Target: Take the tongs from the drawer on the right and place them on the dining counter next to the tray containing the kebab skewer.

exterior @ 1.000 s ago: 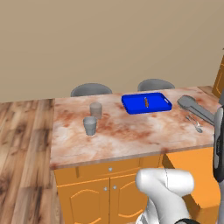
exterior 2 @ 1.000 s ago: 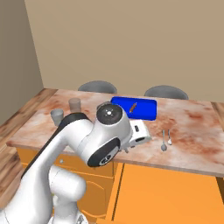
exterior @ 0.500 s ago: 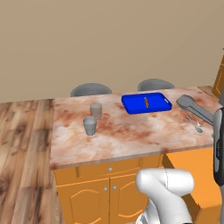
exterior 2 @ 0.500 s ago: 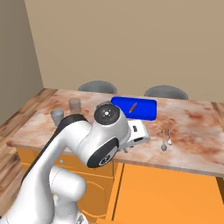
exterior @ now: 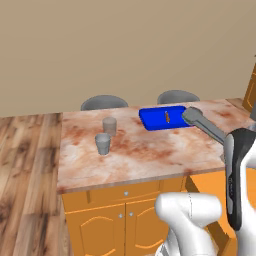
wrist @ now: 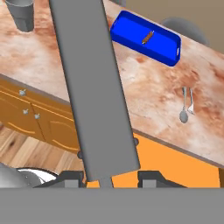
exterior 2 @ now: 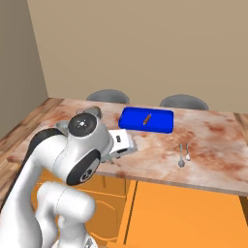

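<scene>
While the long grey tongs [wrist: 94,87] are seen running up the middle of the hand view, their lower end is squeezed between the two dark finger tips of the gripper [wrist: 107,177] at the bottom of the frame. The jaws are wide apart, with only the tongs between them. In the left base view the tongs [exterior: 202,123] are seen at the right of the frame, held up in the air, with the round end in front of the right end of the blue tray [exterior: 160,118].

The tray [exterior 2: 146,119] is seen in the upper middle of the right base view, lying flat on the dining counter [exterior 2: 213,150]. The kebab skewer [exterior 2: 147,118] is seen inside the tray, near its middle. A small shiny utensil [exterior 2: 183,155] is seen on the stone at the right of that frame, well apart from the tray. Two grey cups [exterior: 105,136] are seen at the left of the counter in the left base view.
</scene>
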